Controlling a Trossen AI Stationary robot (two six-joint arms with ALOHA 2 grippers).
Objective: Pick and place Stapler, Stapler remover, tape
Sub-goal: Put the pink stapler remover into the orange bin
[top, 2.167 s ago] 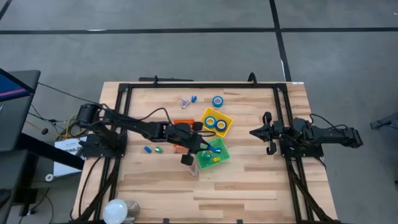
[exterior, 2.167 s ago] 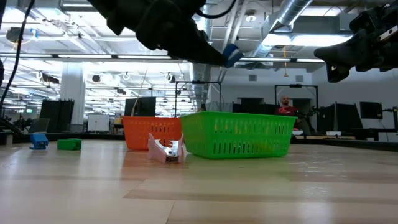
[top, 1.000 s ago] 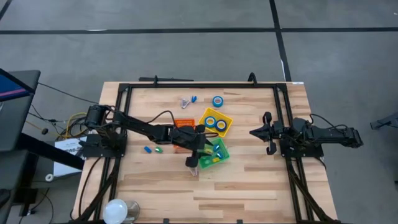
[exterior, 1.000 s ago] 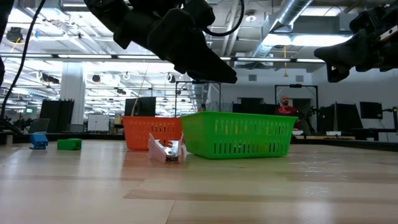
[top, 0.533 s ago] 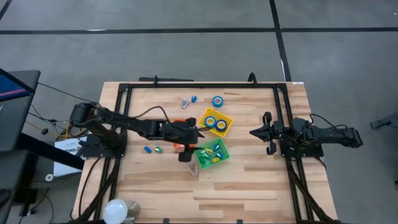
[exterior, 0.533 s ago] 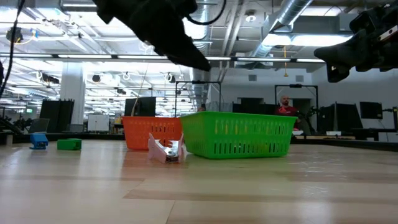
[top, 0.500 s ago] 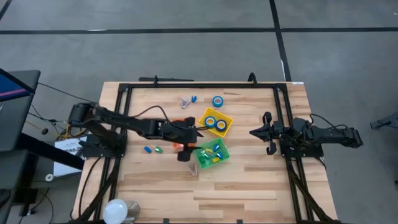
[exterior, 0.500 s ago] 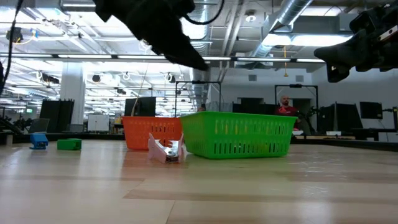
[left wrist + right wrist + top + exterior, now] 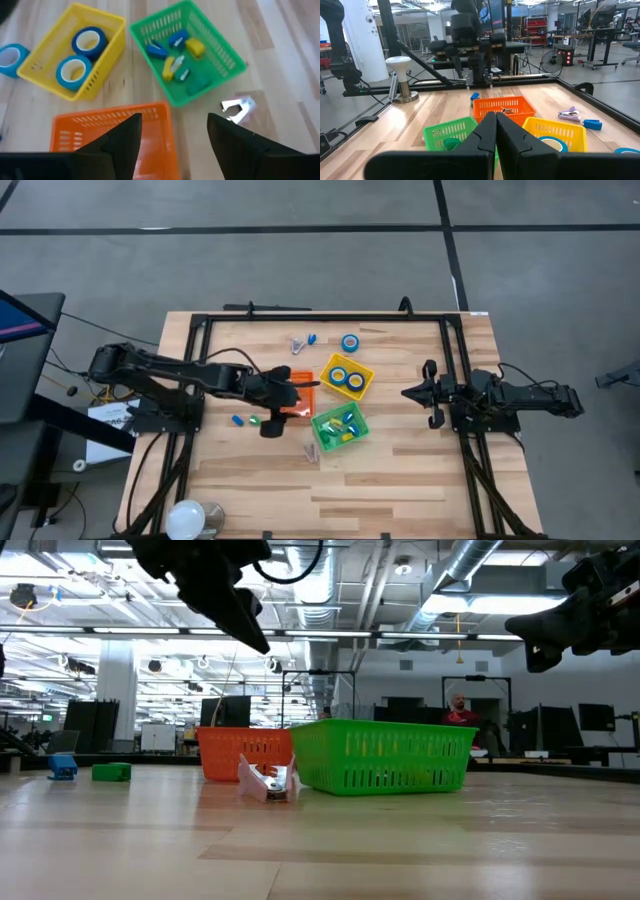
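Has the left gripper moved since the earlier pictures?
Yes. The left gripper, open and empty, has pulled back from above the green bin toward the table's left side, over the orange bin.

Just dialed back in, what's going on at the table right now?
The left gripper is open and empty, hovering over the orange bin. The green bin holds several small staplers, and the yellow bin holds two tape rolls. One tape roll lies loose near the far edge, two small pieces beside the orange bin, and a metal remover by the green bin. The right gripper waits shut at the right side.
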